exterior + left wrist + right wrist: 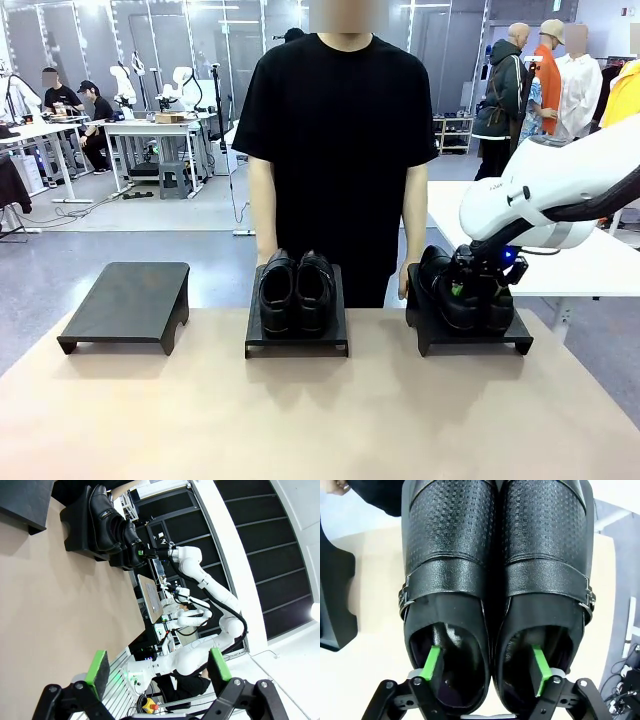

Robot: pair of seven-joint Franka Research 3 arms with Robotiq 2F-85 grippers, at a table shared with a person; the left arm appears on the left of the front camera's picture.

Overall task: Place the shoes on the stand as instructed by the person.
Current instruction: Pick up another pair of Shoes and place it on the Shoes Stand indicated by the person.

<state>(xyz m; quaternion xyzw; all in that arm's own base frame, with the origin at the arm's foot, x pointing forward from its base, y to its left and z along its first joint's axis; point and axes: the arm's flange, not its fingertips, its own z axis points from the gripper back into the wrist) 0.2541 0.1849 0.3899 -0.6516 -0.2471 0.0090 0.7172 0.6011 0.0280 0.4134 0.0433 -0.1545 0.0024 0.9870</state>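
One pair of glossy black shoes (297,292) sits on the middle stand (297,346). A second pair (452,292) rests on the right stand (470,340). My right gripper (478,292) is down on that second pair. In the right wrist view the gripper (486,667) is open, with one green finger (432,662) inside each shoe (451,555) and clear of the inner walls. The left gripper (157,667) hangs open in the air with nothing between its pads. The person (340,130) stands behind the table, a hand (404,288) beside the right stand.
A third black stand (125,300) sits bare at the table's left. The tan table (300,420) stretches wide in front of the stands. A white table (600,260) stands behind on the right. In the left wrist view the shoes (102,515) and stands lie far off.
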